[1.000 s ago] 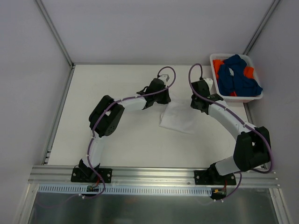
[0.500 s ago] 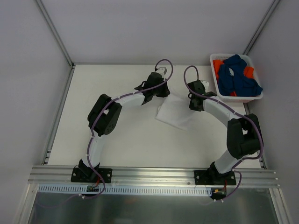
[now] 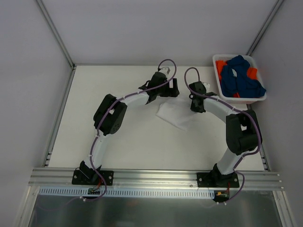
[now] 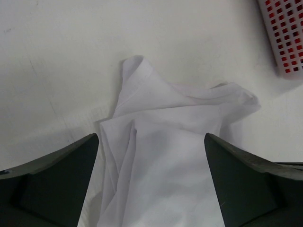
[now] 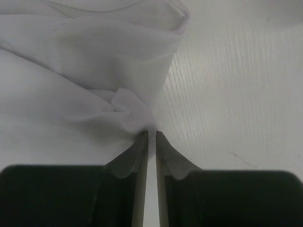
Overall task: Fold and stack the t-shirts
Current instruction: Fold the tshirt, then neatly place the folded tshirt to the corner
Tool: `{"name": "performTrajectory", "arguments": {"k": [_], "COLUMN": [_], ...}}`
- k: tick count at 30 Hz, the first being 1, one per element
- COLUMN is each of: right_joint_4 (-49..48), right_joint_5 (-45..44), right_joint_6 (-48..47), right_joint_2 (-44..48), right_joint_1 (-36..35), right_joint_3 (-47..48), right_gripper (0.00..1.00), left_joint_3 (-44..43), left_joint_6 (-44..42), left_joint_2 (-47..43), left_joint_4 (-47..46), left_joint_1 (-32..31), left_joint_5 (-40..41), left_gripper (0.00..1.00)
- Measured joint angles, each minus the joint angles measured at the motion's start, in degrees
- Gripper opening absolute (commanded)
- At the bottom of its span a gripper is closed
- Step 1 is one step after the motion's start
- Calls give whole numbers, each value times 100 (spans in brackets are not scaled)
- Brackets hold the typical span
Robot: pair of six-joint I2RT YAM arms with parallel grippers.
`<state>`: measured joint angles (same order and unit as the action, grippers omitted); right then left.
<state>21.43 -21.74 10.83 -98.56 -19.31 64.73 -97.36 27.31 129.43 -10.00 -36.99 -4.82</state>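
Arms: two, both reaching out over the middle of the desk (image 3: 118, 142)
Claws: two, one per arm, facing each other across one shirt
Left claw (image 3: 171, 88): jaws spread wide, gripping nothing
Right claw (image 5: 151, 135): nearly closed, its tips pinching a bunched fold at the edge of the white t-shirt (image 3: 174, 115)
White t-shirt: one, lying rumpled and partly folded on the desk; it sits below and ahead of the left claw, framed between the open jaws in the left wrist view; from the right claw it spreads ahead and to the left of the tips
Basket (image 3: 215, 60): one, white plastic, off to the right of the right claw by the desk's far right corner; ahead and to the right of the left claw, well apart from it
Dark blue cloth (image 3: 241, 79): heaped in the basket, number of shirts cannot be told
Orange cloth (image 3: 252, 72): a few patches among the blue, number of shirts cannot be told
Shirts outside the basket: one, the white one
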Motion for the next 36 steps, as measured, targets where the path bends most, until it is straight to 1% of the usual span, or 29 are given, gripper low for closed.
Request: {"name": "performTrajectory", "arguments": {"k": [2,3,5,6,9,10,11,12,14,15,18,20,25,27,32,36], "right_joint_4": [-7,-20,-20,-20,-15,-48,-57,-59,-66,-57,-66,-44,114,240,485,612], "right_joint_5": [-2,-2,-2,0,13,17,20,20,42,59,98,109,146,140,96,35], "right_joint_6": [-9,-22,-63,-76,-127,-129,-131,-129,-120,-118,-92,-76,-24,-2,17,24], "right_joint_2": [-4,-2,15,42,297,474,667,911,1423,1676,2293,2555,2992,3265,4061,4406], "right_joint_1": [2,0,2,2,7,7,7,7,7,7,7,7,7,7,7,7], "right_joint_3": [0,0,0,0,-31,-87,-160,-254,-463,-566,-881,-1069,-1473,-1602,-1670,-1670], "right_gripper": [22,30,39,47,55,56,57,61,63,68,69,69,69,70,71,71], "left_joint_3": [-22,-28,-26,13,356,533,699,863,1213,1366,1637,1784,1880,1930,1930,1952], "left_joint_6": [-33,-50,-92,-120,-188,-232,-269,-293,-337,-352,-363,-345,-214,-153,9,195], "left_joint_2": [39,44,20,-24,-358,-546,-741,-935,-1329,-1484,-1652,-1578,-1058,-896,-758,-638], "left_joint_4": [109,173,240,254,343,348,354,352,328,313,284,210,37,-166,-636,-1023], "left_joint_1": [0,0,0,-2,-4,-9,-7,-9,-9,-9,-7,-2,-2,-2,42,111], "left_joint_5": [103,136,280,361,549,562,584,608,691,710,686,487,-144,-369,-975,-1414], "left_gripper": [99,99,99,99,99,99,99,99,99,99,99,99,99,99,99,99]}}
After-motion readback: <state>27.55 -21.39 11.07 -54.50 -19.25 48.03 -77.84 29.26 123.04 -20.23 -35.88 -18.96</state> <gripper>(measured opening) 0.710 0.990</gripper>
